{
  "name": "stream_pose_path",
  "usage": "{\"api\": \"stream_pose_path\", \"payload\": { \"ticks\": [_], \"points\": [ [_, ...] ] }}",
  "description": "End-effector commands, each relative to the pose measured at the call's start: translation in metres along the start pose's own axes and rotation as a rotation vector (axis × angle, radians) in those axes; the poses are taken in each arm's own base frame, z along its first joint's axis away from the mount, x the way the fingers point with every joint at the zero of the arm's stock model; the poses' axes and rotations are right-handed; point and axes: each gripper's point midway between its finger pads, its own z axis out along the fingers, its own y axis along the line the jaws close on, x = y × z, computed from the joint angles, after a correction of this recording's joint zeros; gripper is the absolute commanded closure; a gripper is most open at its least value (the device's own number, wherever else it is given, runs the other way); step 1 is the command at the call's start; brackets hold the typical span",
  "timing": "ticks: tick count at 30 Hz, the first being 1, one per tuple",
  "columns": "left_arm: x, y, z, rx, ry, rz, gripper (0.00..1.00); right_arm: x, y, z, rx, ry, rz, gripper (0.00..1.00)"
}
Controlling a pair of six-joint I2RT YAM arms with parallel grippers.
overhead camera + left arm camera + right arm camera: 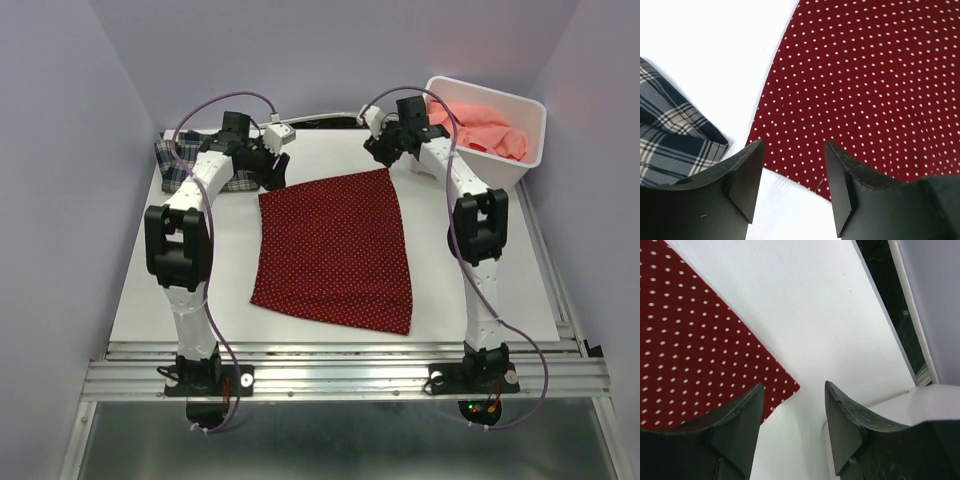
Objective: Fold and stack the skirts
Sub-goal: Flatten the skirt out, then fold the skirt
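The dark red dotted skirt (335,248) lies flat and spread in the middle of the white table. The plaid skirt (185,163) lies folded at the far left, partly behind my left arm. The salmon-pink skirt (482,128) lies in the white bin. My left gripper (272,170) is open and empty just above the red skirt's far left corner (790,165); the plaid skirt (670,145) shows to its left. My right gripper (383,152) is open and empty above the red skirt's far right corner (785,385).
The white plastic bin (520,150) stands at the far right corner, close to my right gripper; its wall shows in the right wrist view (920,405). Purple walls enclose the table on three sides. The table's far edge runs beside a dark gap.
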Motion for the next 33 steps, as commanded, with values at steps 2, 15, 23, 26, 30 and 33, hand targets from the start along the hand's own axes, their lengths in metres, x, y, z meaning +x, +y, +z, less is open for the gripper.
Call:
{"api": "stream_pose_path", "payload": {
  "ticks": [2, 15, 23, 26, 30, 33],
  "points": [
    [-0.024, 0.015, -0.002, -0.018, -0.087, -0.045, 0.38, 0.001, -0.021, 0.034, 0.019, -0.056, -0.093, 0.41],
    [0.009, 0.054, 0.022, -0.086, -0.024, -0.117, 0.37, 0.096, 0.018, 0.091, -0.088, 0.092, -0.195, 0.41],
    [0.043, 0.071, 0.056, -0.071, 0.084, -0.091, 0.37, 0.117, 0.042, 0.094, -0.175, 0.128, -0.214, 0.62],
    [0.056, 0.071, 0.067, -0.053, 0.112, -0.092, 0.40, 0.115, 0.042, 0.092, -0.178, 0.124, -0.212, 0.72],
    [0.076, 0.067, 0.074, -0.024, 0.166, -0.096, 0.45, 0.108, 0.039, 0.088, -0.176, 0.110, -0.222, 0.78],
    [0.087, 0.062, 0.076, -0.017, 0.180, -0.096, 0.54, 0.103, 0.036, 0.085, -0.164, 0.100, -0.219, 0.90]
  ]
}}
